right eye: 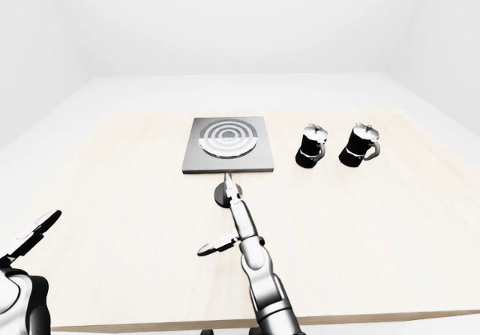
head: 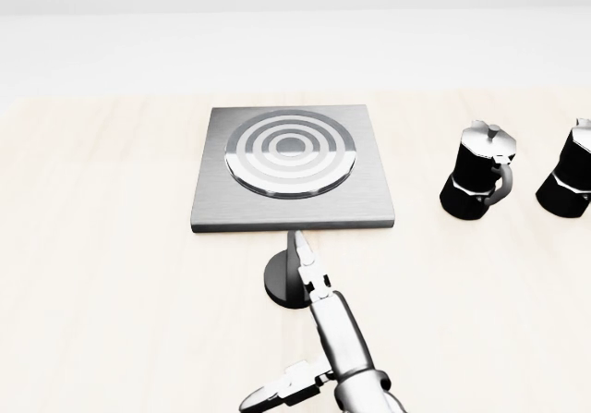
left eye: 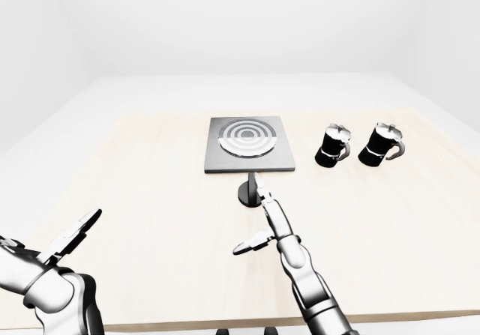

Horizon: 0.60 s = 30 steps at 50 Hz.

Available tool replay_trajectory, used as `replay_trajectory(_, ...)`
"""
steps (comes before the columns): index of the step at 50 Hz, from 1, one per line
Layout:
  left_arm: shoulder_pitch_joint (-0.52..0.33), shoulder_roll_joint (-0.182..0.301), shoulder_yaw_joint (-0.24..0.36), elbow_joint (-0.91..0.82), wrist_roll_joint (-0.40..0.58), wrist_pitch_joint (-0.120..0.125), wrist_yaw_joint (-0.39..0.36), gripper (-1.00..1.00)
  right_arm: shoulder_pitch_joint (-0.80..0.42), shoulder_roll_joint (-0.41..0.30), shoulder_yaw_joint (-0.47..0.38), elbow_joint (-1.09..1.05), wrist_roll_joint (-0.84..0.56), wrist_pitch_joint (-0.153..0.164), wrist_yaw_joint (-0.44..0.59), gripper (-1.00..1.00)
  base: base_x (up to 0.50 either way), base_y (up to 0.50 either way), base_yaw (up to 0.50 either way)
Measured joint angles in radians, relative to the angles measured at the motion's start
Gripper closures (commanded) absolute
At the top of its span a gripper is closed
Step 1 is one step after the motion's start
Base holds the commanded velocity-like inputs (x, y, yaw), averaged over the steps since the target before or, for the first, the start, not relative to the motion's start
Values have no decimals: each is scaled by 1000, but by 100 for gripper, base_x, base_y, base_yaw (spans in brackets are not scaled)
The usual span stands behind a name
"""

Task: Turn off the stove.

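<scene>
The right arm rises from the bottom edge of the head view, forearm angled up and slightly left, and the right hand (head: 309, 334) is spread open: 1 long finger points straight ahead, its fingertip (head: 300, 243) reaching furthest up the view, while the thumb juts out low to the left. The left hand (left eye: 71, 234) hangs at the lower left of the left-eye view, fingers flat and extended up and to the right, apparently open, though its far side is hard to make out. The 2 hands are well apart.
</scene>
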Motion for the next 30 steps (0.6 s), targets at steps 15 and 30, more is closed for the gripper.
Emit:
replay_trajectory(15,0,0,-2,2,1,0,0,-100,-8,10,8,19,-15,0,-13,-100,0,0,0)
replay_trajectory(30,1,-2,-3,-1,2,0,0,-100,-35,28,10,130,-28,0,-29,-100,0,0,0)
